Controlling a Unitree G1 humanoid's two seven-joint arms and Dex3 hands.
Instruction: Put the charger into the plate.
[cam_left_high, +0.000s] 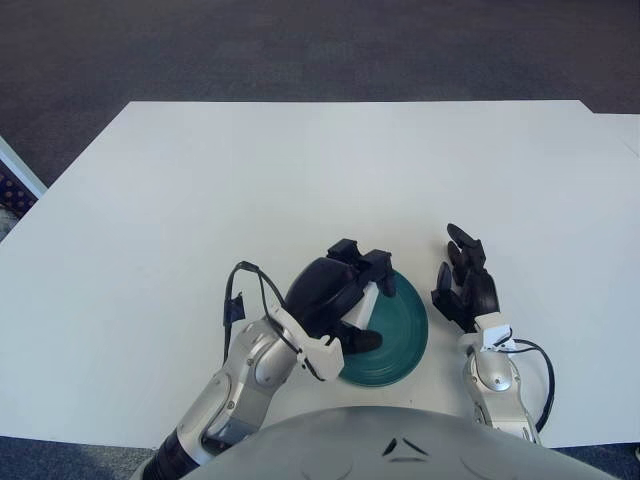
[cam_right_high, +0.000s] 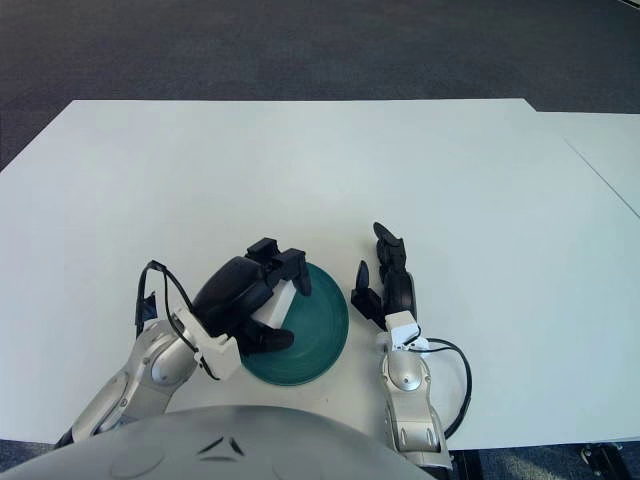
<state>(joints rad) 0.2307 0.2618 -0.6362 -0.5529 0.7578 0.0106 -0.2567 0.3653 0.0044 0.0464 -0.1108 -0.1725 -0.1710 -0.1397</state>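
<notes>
A teal plate (cam_left_high: 402, 335) lies on the white table near its front edge. My left hand (cam_left_high: 366, 303) hovers over the plate's left half, its dark fingers (cam_left_high: 381, 268) curled down around a small white charger (cam_left_high: 369, 297), with the thumb below it. Only a sliver of the charger shows between the fingers; I cannot tell whether it touches the plate. My right hand (cam_left_high: 463, 280) shows just right of the plate, fingers spread and holding nothing.
The white table (cam_left_high: 330, 170) stretches wide behind and to both sides of the plate. Dark carpet lies beyond its far edge. A black cable (cam_left_high: 236, 295) loops off my left wrist.
</notes>
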